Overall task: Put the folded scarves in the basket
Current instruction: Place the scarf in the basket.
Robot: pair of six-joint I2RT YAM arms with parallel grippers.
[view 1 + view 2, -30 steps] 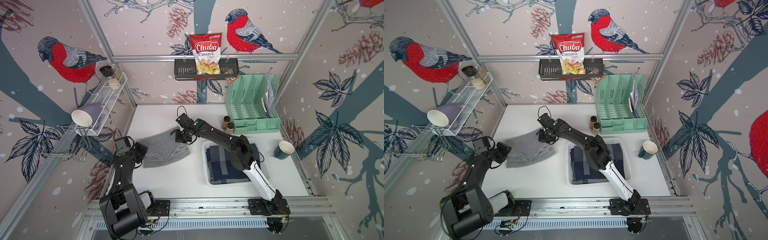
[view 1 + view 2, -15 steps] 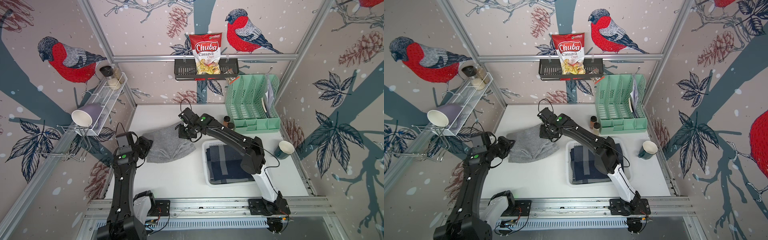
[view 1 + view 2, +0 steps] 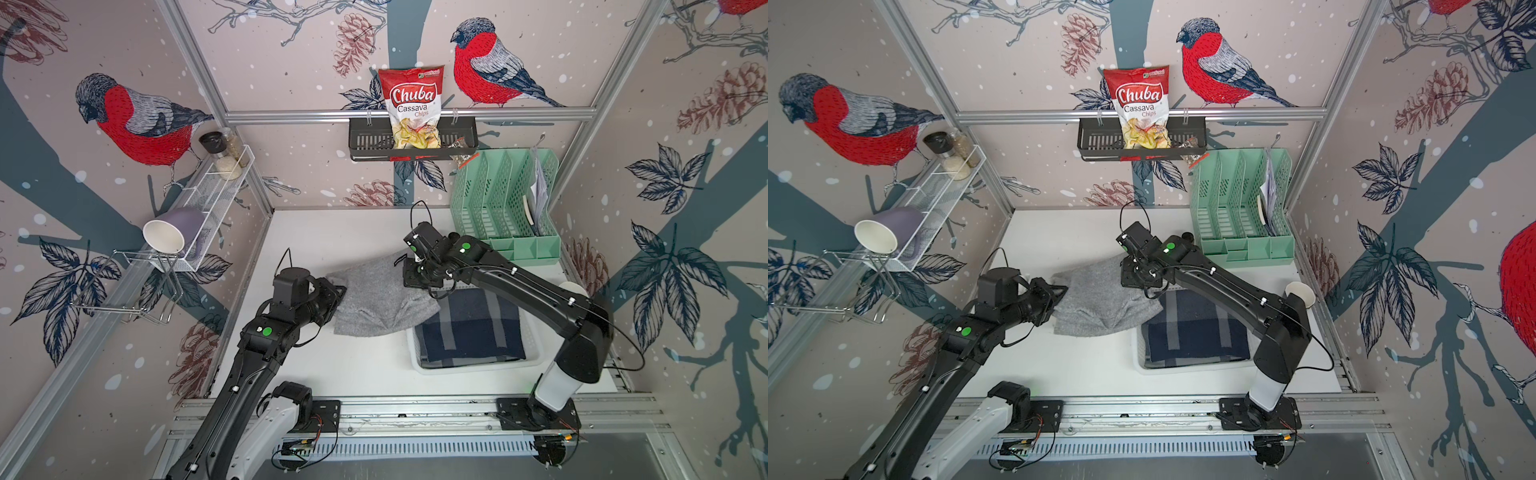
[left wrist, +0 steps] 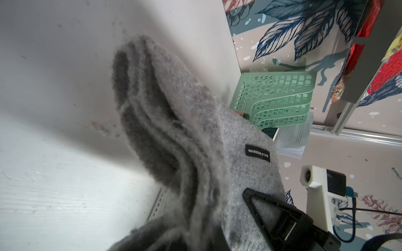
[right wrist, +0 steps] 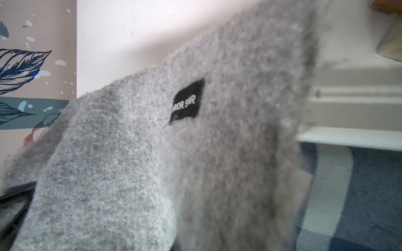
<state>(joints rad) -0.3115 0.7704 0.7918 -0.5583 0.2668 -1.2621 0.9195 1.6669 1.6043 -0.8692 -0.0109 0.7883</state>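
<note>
Left fingers [image 3: 337, 292]: clenched on 1 end of the grey scarf [image 3: 374, 301].
Right fingers [image 3: 414, 277]: clenched on its other end.
Scarf: held above the table [image 3: 365, 374], 1 corner over the basket [image 3: 536, 358] rim.
Remaining: carry fully over, lower, release.

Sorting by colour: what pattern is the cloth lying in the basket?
Navy cloth with pale stripes, best in a top view.

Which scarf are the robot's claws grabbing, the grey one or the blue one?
The fluffy grey scarf: the left claw and right claw each pinch an end. The blue checked scarf just lies in the white basket.
</note>
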